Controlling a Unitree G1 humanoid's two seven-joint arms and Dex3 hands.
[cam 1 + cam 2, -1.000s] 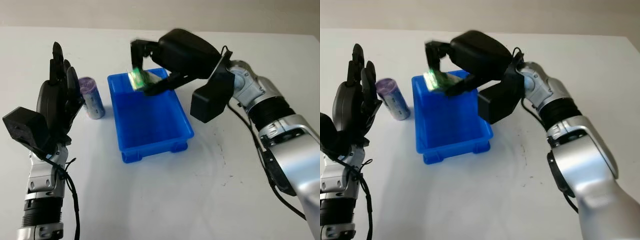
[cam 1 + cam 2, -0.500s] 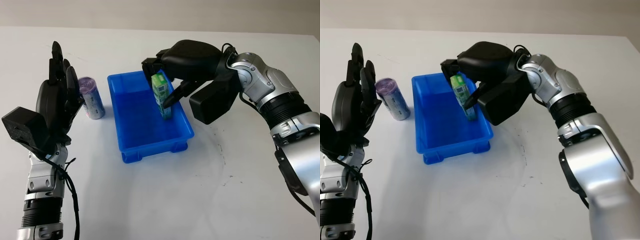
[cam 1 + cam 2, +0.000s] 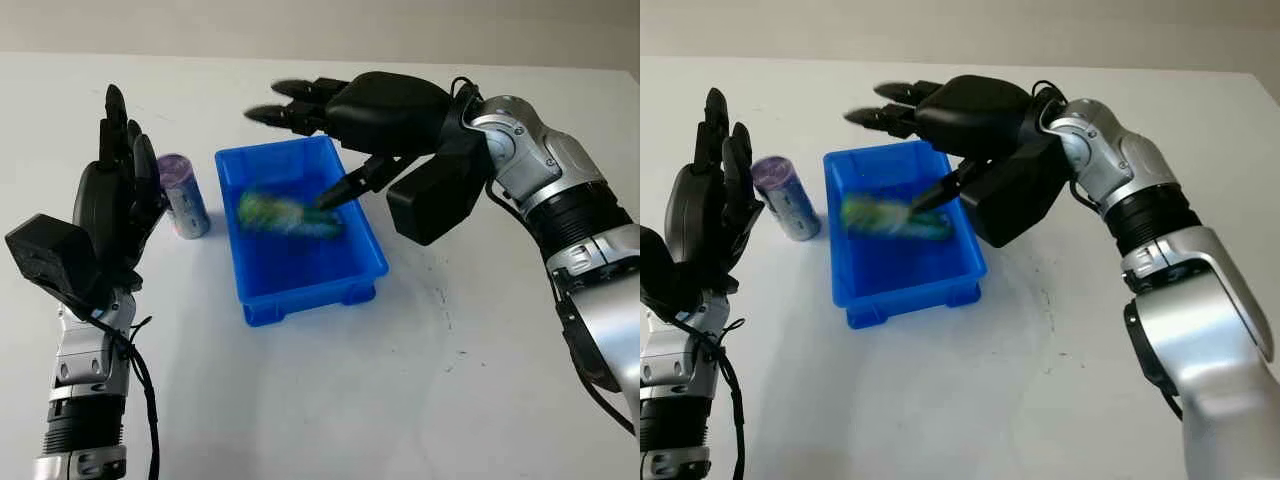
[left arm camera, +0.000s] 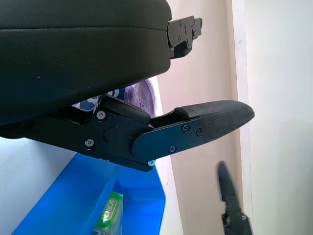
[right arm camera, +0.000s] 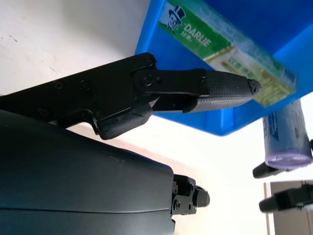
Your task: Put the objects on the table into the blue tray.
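Purple can (image 3: 183,194) upright on counter (image 3: 330,380) beside blue tray (image 3: 300,290): probably light, rigid, slick, best gripped mid-body; left hand (image 3: 115,205) and right hand (image 3: 375,105) open, empty.

There is one blue tray (image 3: 300,290), one green box (image 3: 285,214) inside it, one purple can (image 3: 185,195) on the table (image 3: 330,400), and two black hands.

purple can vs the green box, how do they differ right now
The purple can is on the table, left of the blue tray; the green box is inside that tray. The can is a cylinder with a purple top; the box is long, flat-sided and printed DARLIE. Neither is held: the right hand above the tray is open, as is the left hand beside the can.
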